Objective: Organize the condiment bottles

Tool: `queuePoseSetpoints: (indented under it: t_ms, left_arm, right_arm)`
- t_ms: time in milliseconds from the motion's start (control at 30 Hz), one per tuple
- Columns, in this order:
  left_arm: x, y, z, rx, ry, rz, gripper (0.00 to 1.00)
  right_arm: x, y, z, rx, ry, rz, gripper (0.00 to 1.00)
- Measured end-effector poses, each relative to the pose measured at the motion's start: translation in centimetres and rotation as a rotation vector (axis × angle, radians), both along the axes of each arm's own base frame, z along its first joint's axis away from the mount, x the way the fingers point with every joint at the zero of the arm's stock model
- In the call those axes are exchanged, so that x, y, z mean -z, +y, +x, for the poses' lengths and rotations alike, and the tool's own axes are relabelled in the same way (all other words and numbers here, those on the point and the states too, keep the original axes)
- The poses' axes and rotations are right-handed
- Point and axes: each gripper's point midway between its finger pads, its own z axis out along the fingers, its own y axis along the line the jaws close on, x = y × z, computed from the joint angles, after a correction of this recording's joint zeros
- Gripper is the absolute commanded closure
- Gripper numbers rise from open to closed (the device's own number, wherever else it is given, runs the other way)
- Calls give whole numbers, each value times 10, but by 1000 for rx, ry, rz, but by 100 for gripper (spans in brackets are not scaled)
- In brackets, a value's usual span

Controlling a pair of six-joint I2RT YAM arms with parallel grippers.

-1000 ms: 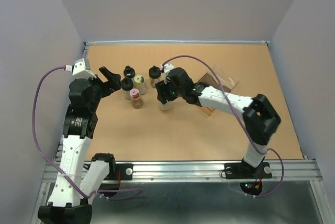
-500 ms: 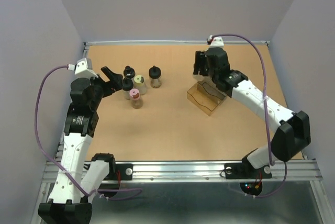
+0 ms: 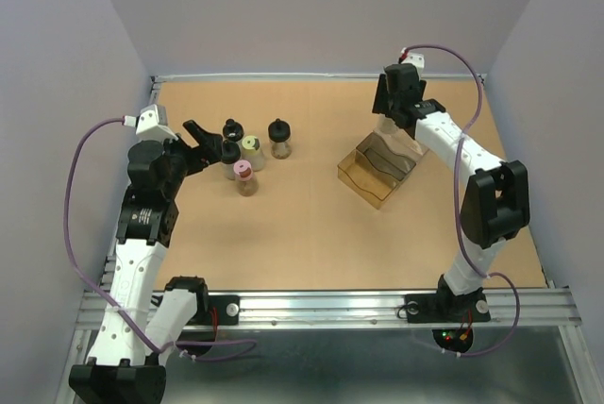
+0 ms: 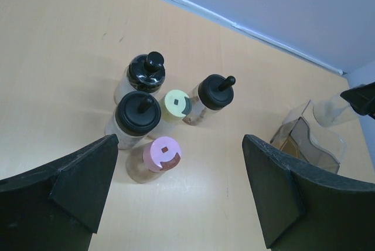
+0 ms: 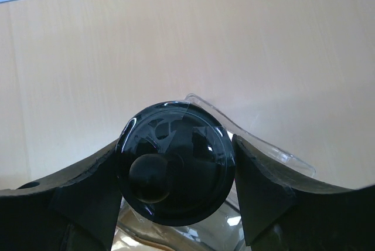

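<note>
Five condiment bottles stand in a cluster at the left: three black-capped [image 3: 233, 129] [image 3: 228, 151] [image 3: 279, 130], one yellow-green-capped [image 3: 251, 144] and one pink-capped [image 3: 243, 170]. In the left wrist view the pink cap [image 4: 162, 153] is nearest. My left gripper [image 3: 201, 140] [image 4: 180, 166] is open and empty just left of the cluster. My right gripper [image 3: 388, 117] [image 5: 176, 166] is shut on a sixth, black-capped bottle [image 5: 174, 162] and holds it over the far end of the amber-tinted clear box [image 3: 377, 170].
The box rim [image 5: 266, 145] lies right under the held bottle. The box [image 4: 310, 142] and held bottle [image 4: 329, 111] show at the right of the left wrist view. White walls enclose the tan table [image 3: 311, 234] at the back and sides.
My right arm has carried the black-capped bottle from beside the cluster rightwards and away, to above the box's far end. The left arm has not moved.
</note>
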Motion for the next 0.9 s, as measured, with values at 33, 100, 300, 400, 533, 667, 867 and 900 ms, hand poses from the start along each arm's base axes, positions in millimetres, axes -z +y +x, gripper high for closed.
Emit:
queuePoseSetpoints:
  t_ms: [33,100,300,400,533,667,867,900]
  left_arm:
    - [1,0,0,0,1,0,2]
    - [4,0,-2,0,2,1,2]
    - [8,0,-5,0,8,1,2]
    - [8,0,-5,-1,8,2,2]
    - [8,0,-4,-1,9,2,2]
    - [10,1,-4,-1,15,3,2]
    - [12,0,-2,-1,25,5,2]
    - [13,0,-2,0,26,7,2]
  right_arm:
    - [1,-1,2,4,1,0,100]
    - [5,-7,8,17,7,2,100]
    - [29,-25,24,53,43,-2,100]
    - [33,-25,24,49,55,1,100]
    - [37,-21,24,38,65,19,100]
    - [37,-19,24,37,63,34,99]
    - [42,-15,25,20,72,44,96]
    - [46,-14,26,19,77,46,93]
